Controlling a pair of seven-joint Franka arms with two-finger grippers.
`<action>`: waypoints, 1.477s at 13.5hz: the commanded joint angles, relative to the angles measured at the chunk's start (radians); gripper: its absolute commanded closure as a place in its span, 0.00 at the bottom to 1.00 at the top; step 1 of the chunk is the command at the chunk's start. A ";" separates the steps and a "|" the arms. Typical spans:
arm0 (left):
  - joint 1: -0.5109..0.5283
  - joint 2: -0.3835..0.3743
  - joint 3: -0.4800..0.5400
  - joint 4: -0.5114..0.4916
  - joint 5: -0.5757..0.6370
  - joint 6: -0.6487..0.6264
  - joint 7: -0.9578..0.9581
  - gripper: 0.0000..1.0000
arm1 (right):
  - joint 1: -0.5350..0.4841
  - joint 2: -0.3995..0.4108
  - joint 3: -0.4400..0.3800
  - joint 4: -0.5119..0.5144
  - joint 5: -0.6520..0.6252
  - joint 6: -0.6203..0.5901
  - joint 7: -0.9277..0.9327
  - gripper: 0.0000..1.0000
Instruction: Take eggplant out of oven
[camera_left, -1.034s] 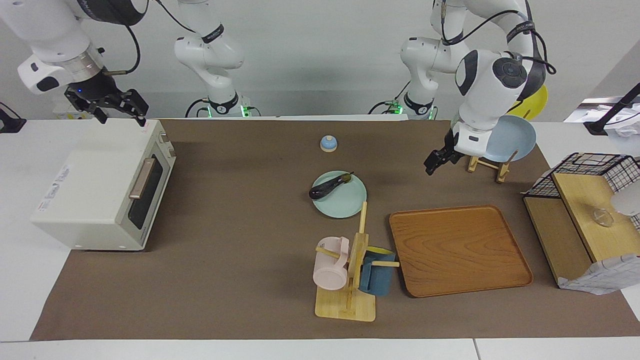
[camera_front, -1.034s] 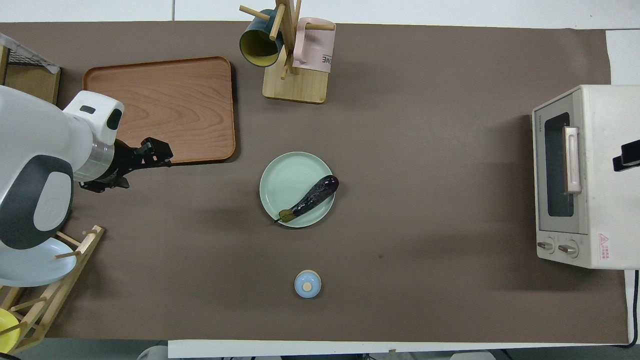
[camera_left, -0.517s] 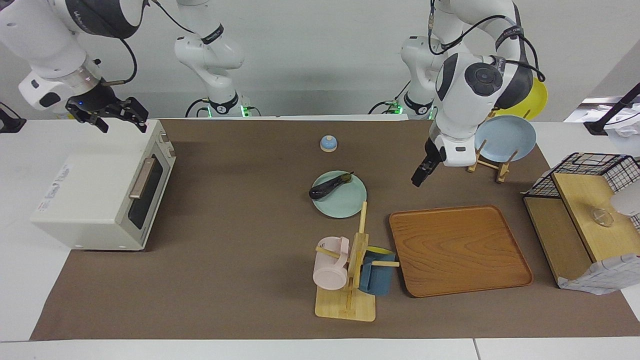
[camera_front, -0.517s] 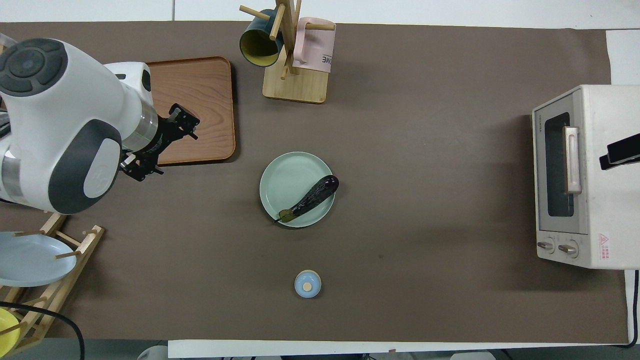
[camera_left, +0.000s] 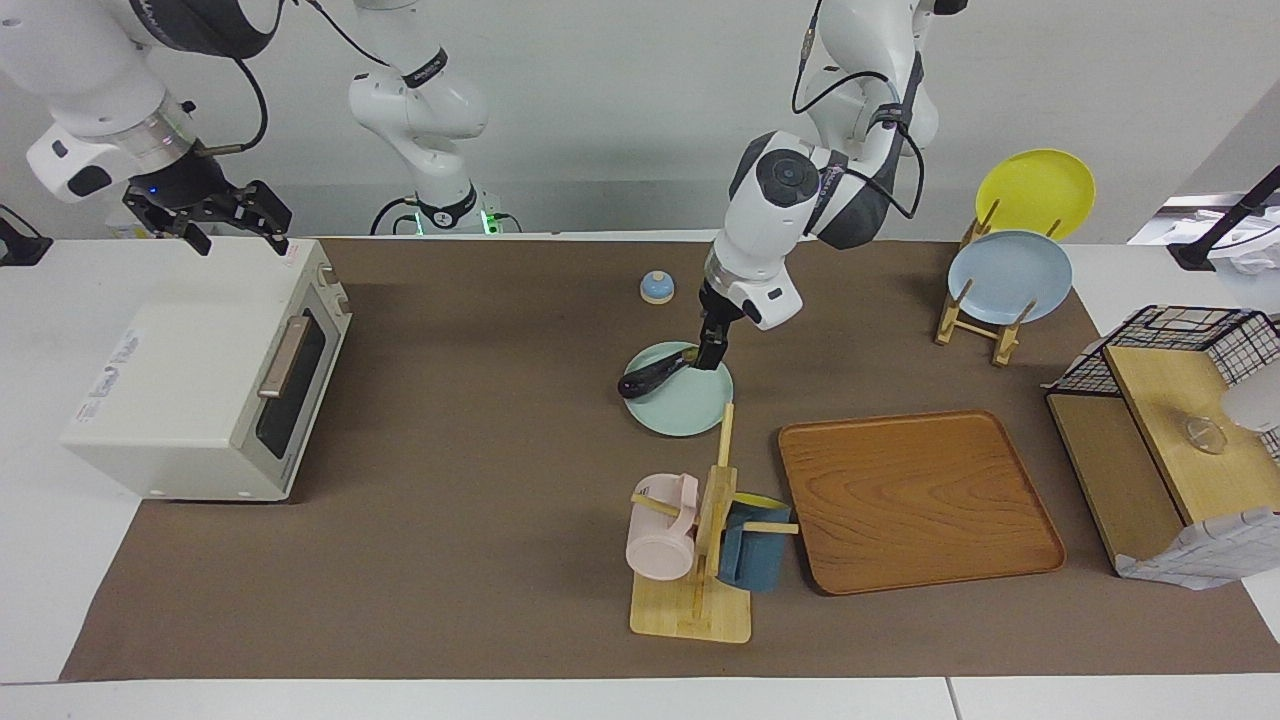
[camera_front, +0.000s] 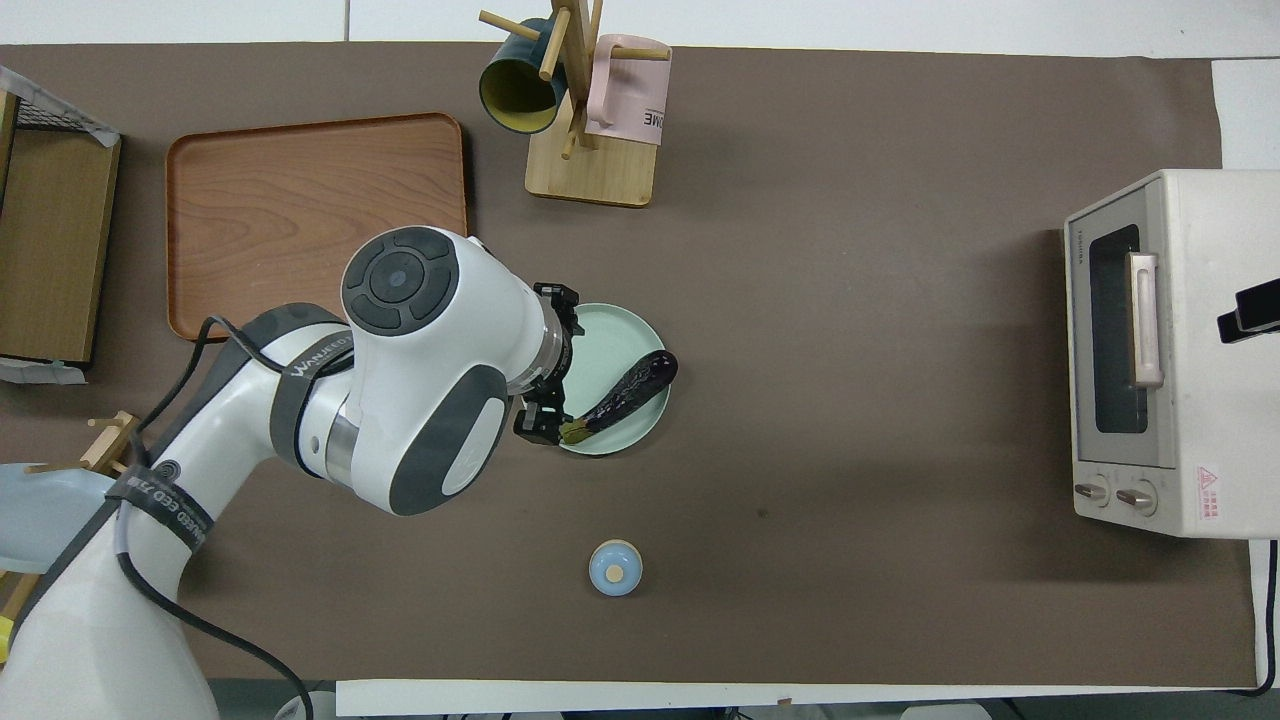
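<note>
Eggplant (camera_left: 655, 373) lies on the pale green plate (camera_left: 690, 405) at mid-frame of the facing view, stem end toward the blue bell (camera_left: 657, 288), body slanting down toward the plate's rim. It is outside the oven (camera_left: 205, 375), which sits at the left of that frame with its door closed and its tan handle (camera_left: 284, 356) across the dark glass.

Left end effector (camera_left: 712, 350) is still well above the plate, not yet down at the eggplant's stem tip. Contact or a near miss: cannot tell. Its fingers are spread; the overhead view shows dark finger parts next to the stem, with the arm's wrist covering part of the plate.

Right end effector (camera_left: 207, 222) hangs above the oven's top at upper left of the facing view, fingers spread, holding nothing; it waits.

Judgement: the removal itself looks finished, since the eggplant is on the plate and the door is closed. The step in hand seems to be a fresh approach to the eggplant. The next move calls for settling the fingers astride the slender body, not the thin stem, then closing gently so it does not roll across the plate or onto the tabletop (camera_left: 480, 480).
</note>
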 joint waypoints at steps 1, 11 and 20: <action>-0.079 0.112 0.018 -0.007 -0.127 0.130 -0.090 0.01 | -0.003 -0.014 0.007 -0.014 0.023 -0.003 -0.006 0.00; -0.077 0.242 0.019 0.022 -0.230 0.151 -0.111 0.26 | -0.003 -0.014 0.005 -0.014 0.024 -0.003 -0.006 0.00; -0.030 0.251 0.033 0.157 -0.206 -0.098 -0.101 1.00 | -0.003 -0.014 0.005 -0.014 0.023 -0.003 -0.006 0.00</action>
